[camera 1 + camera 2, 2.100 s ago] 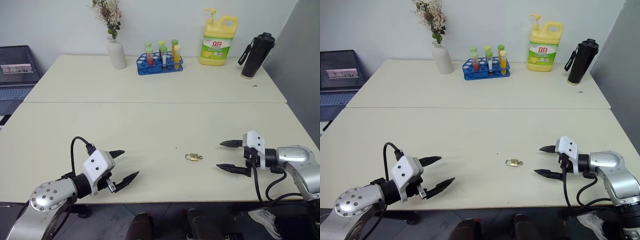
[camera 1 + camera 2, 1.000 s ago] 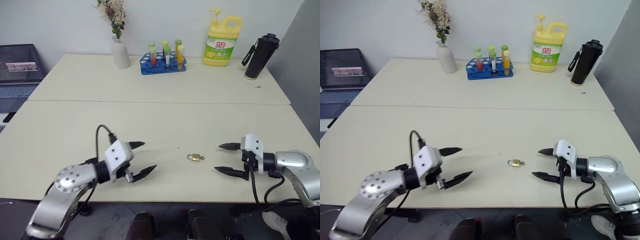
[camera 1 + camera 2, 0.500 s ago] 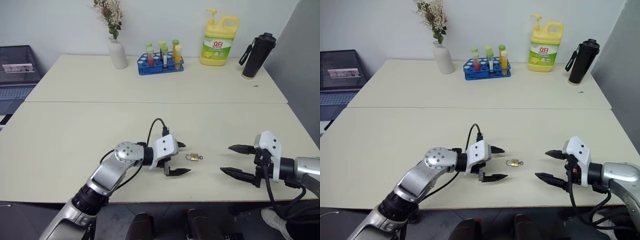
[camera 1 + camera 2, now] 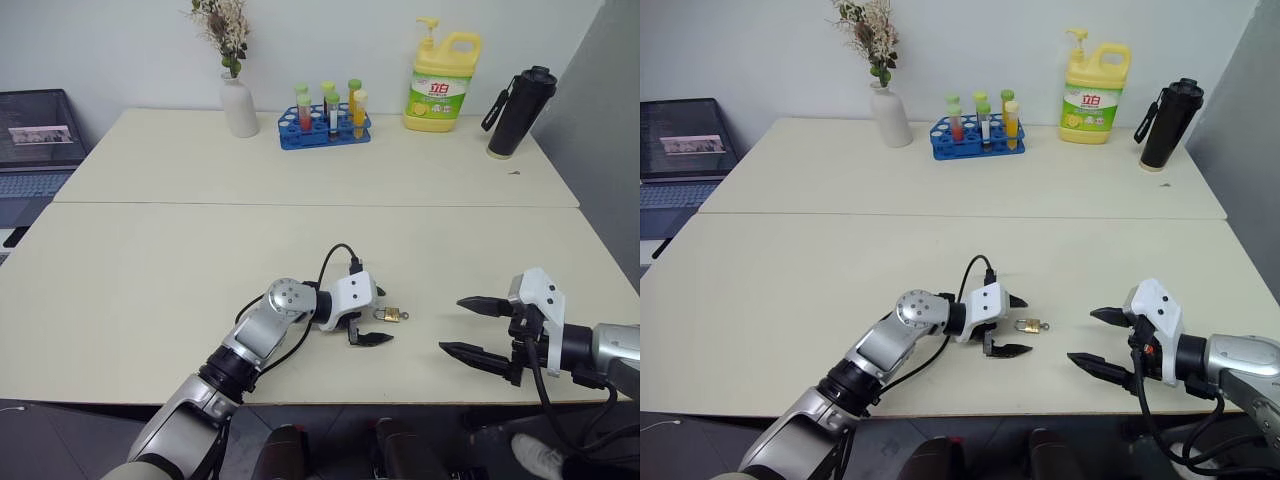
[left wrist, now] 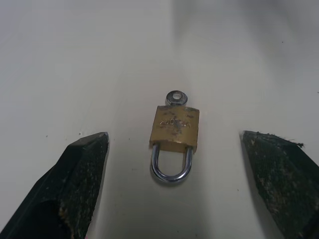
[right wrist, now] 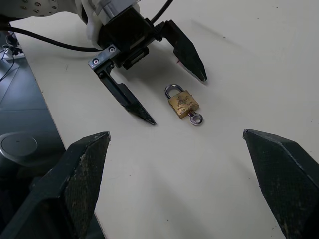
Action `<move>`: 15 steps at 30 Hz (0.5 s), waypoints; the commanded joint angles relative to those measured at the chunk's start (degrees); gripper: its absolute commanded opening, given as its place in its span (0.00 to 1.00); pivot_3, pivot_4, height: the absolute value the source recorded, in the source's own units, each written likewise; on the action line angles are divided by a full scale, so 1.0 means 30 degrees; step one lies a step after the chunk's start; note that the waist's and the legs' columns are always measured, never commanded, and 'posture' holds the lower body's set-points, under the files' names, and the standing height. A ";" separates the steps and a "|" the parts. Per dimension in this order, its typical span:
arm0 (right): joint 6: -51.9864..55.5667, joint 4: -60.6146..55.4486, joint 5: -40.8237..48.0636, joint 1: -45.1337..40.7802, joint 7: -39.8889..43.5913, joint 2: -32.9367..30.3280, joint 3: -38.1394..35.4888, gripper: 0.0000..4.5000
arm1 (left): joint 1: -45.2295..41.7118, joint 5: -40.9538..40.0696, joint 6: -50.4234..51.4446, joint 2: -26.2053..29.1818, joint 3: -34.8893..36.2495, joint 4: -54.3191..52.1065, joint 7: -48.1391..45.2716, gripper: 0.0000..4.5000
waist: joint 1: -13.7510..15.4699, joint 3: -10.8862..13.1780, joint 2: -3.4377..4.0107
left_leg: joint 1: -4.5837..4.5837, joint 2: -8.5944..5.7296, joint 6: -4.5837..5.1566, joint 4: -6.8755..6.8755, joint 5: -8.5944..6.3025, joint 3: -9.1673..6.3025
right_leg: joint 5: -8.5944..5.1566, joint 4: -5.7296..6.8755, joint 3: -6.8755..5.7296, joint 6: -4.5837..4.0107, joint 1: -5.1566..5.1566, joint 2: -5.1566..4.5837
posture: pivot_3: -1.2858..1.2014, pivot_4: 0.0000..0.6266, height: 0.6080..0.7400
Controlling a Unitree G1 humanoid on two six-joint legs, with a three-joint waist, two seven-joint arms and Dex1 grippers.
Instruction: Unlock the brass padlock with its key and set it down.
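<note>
Brass padlock [image 5: 174, 128], key [image 5: 175, 97] inserted, lay flat on tabletop [image 4: 150, 270] at lower centre, left gripper [image 4: 375, 318] fingers spread beside it for pickup, right gripper [image 4: 471, 327] fingers also spread, waiting.

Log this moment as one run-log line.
padlock: on table, key inserted | left end effector: open, straddling padlock | right end effector: open, apart

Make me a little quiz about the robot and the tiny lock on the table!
1. True or false: the left gripper is squeezing the padlock.
2. What sticks out of the padlock's body, opposite its shackle?
A. a string
B. the key
C. nothing
3. Fill in: the right gripper is ____, away from the padlock.

Key: 1 false, it is open with the padlock lying between its fingers; 2 B; 3 open.
</note>
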 commanded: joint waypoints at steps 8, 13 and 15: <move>0.0010 -0.0526 0.0582 0.0020 -0.0289 -0.0254 -0.0599 1.00 | -0.0887 0.0861 -0.1118 -0.1059 -0.0332 0.2191 -0.0685 0.75 | -0.0004 -0.0005 -0.0005 | 0.0002 -0.0009 0.0001 0.0003 0.0001 -0.0005 | 0.0000 0.0000 -0.0003 0.0010 0.0012 -0.0009 | 0.52 0.24 1.00; 0.0003 -0.0472 0.0790 -0.0142 -0.0365 -0.0282 -0.0613 1.00 | -0.0958 0.1118 -0.0852 -0.1100 -0.0351 0.2331 -0.0749 0.39 | -0.0006 -0.0007 -0.0007 | 0.0005 -0.0010 0.0012 0.0016 0.0007 -0.0005 | 0.0014 0.0000 -0.0001 0.0036 0.0019 -0.0010 | 0.52 0.24 1.00; -0.0066 -0.0409 0.0797 -0.0188 -0.0352 -0.0283 -0.0572 1.00 | -0.0950 0.1161 -0.0727 -0.1085 -0.0318 0.2280 -0.0738 0.25 | -0.0010 -0.0008 -0.0008 | 0.0009 -0.0011 0.0017 0.0018 0.0011 -0.0004 | 0.0022 0.0000 0.0001 0.0050 0.0020 -0.0010 | 0.52 0.24 1.00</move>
